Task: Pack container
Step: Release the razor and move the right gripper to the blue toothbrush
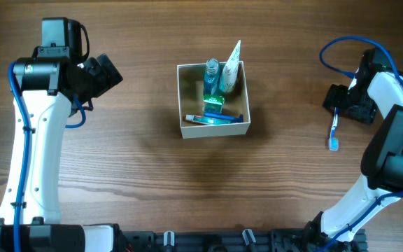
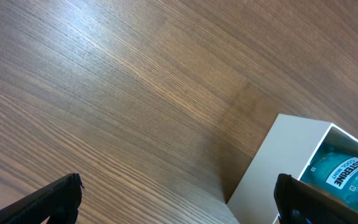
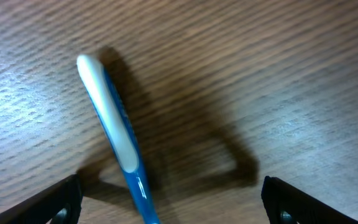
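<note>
The container (image 1: 213,129), a small square cream-walled box, stands at the table's middle; it also shows in the left wrist view (image 2: 278,158). It holds a blue mouthwash bottle (image 1: 211,75), a white tube (image 1: 231,70), a green-and-white carton (image 1: 214,103) and a blue item lying flat (image 1: 212,118). A blue-and-white toothbrush (image 1: 335,129) lies on the table at the right. My right gripper (image 3: 169,196) is open and hovers over the toothbrush (image 3: 114,127), which lies between the fingers, nearer the left one. My left gripper (image 2: 179,196) is open and empty, left of the container.
The bare wooden table (image 1: 117,161) stretches all round the container. Both arm bases stand at the front edge, left and right. A blue cable (image 1: 341,49) loops off the right arm.
</note>
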Controlling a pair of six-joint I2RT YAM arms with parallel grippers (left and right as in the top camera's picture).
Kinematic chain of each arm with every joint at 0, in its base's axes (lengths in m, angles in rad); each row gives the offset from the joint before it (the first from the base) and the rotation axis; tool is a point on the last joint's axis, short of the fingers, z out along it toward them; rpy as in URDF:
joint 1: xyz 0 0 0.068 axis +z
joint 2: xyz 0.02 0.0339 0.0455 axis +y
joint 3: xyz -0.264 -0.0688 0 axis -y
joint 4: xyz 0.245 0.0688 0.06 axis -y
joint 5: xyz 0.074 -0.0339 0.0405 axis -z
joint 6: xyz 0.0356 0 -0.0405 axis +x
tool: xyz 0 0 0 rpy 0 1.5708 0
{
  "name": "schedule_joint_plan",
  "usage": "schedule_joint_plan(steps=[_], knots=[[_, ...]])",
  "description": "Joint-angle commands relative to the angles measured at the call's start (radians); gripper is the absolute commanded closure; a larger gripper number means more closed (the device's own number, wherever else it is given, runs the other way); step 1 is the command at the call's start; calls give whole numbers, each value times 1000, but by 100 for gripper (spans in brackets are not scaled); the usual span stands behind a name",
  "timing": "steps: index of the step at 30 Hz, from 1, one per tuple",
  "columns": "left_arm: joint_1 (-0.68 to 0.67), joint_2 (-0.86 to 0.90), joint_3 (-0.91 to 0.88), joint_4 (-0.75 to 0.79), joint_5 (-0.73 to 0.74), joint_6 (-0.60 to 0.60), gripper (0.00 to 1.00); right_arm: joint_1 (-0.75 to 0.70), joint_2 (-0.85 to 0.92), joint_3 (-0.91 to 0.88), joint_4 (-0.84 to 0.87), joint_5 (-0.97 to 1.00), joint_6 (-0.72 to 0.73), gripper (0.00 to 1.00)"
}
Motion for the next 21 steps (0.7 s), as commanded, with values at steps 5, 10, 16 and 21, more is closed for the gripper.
schedule_joint_plan(steps=[5,10,16,21], knots=[[4,-9,7,-6,19,-3,0,0,59,-2,6,-87,-37,6],[4,-9,7,-6,19,-3,0,0,65,-2,6,-83,-28,6],[4,-9,7,-7,19,-3,0,0,65,-2,4,-84,-29,16],[4,-9,7,-6,19,-3,0,0,65,-2,2,-84,-29,34]])
